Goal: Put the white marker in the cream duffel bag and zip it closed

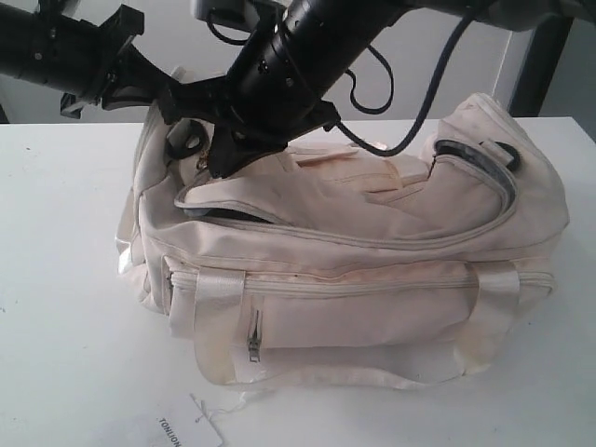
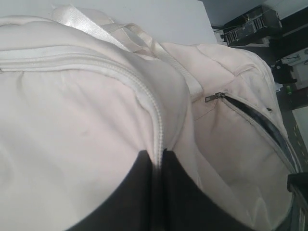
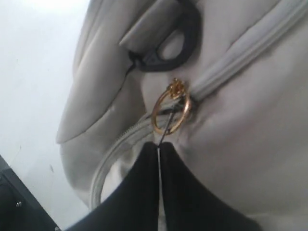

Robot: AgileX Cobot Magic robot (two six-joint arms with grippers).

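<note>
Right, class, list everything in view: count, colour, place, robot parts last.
table: one, white, under everything.
cream duffel bag: one, cream, mid-table, main zip partly open.
paper tag: one, white, table's near edge.
gold keyring: one, gold, on the zip at bag's left end.
strap rings: two, black, one at each bag end.
left gripper: one, black, closed, tips at bag's zip seam.
right gripper: one, black, closed, tips at keyring.

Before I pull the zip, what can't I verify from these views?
white marker: in no view; cream duffel bag fabric hides the inside.
right gripper holding gold keyring: right wrist view, contact at shut jaws too small.
main zip slider: exterior view, right arm covers it.
</note>
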